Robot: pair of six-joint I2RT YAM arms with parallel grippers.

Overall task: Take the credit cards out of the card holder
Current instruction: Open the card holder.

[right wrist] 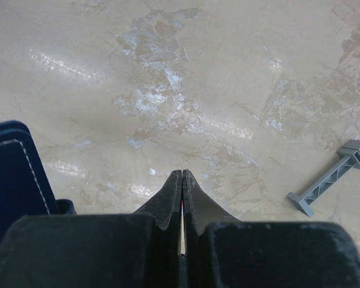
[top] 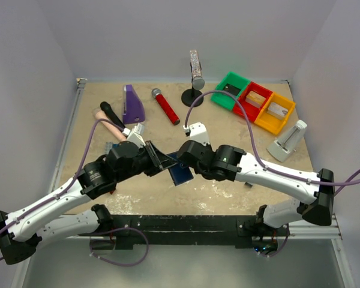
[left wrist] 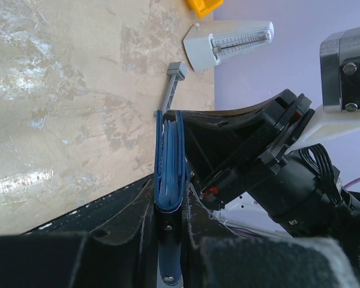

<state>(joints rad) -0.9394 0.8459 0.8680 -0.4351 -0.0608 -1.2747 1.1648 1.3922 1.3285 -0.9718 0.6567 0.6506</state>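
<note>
Currently the card holder [left wrist: 170, 150] is off the tabletop [right wrist: 228, 72], clamped edge-on in the left gripper [left wrist: 170, 198]. Its long axis runs crosswise to those fingers. Navy outer skin, white stitching, lighter blue pocket layers stacked tight like a closed book. No separate credit cards can be told apart in that stack. The right gripper [right wrist: 182, 175] sits just beside the card holder, on its right. The black tapered fingers [right wrist: 168, 207] are pressed fully together, tips aimed down past the holder, not into it. A pale sliver [right wrist: 182, 237] shows in the seam between them. It may be a card edge, but it is too thin to say. From the right wrist view the holder lies to the fingers' left, alongside them. Judgement: the right arm is the free one and the nearer, so any pull falls to it. The tips would need to come round to the holder's open edge, in line with the layers. Beyond the card holder a grey plastic strut [right wrist: 333, 174] lies flat on the mottled beige, glossy surface.
</note>
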